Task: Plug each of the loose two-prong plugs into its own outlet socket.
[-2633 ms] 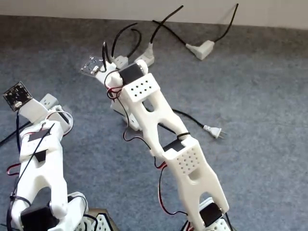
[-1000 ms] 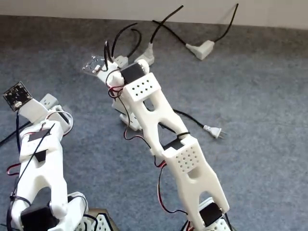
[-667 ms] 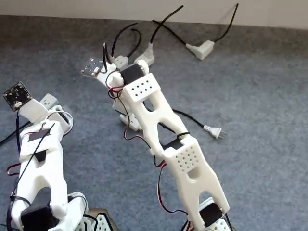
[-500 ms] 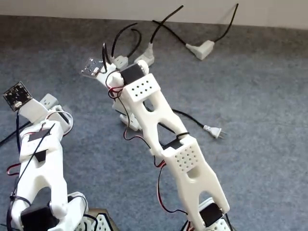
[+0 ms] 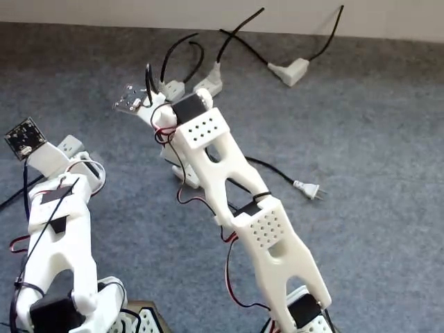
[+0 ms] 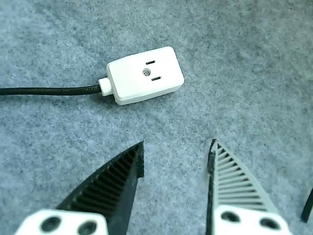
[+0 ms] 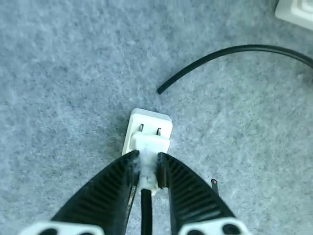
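Note:
In the right wrist view my right gripper (image 7: 148,156) is shut on a white two-prong plug (image 7: 147,147). Its prongs meet the face of a small white socket (image 7: 150,121) on the grey carpet, and part of each prong still shows. My left gripper (image 6: 176,147) hangs open just short of another white socket block (image 6: 145,76) with a black cord (image 6: 49,91); nothing is between its fingers. In the high view a loose plug (image 5: 309,189) on a black cord lies on the carpet to the right of the long arm.
A cut black cord end (image 7: 220,55) lies just beyond the right gripper's socket, and another white block (image 7: 299,11) sits at the view's corner. Farther back in the high view lies a white angled block (image 5: 291,70) with cords. Carpet on the right is open.
The right arm's wrist has shifted slightly, ending a little to the left and lower in the high view. The left arm has kept still.

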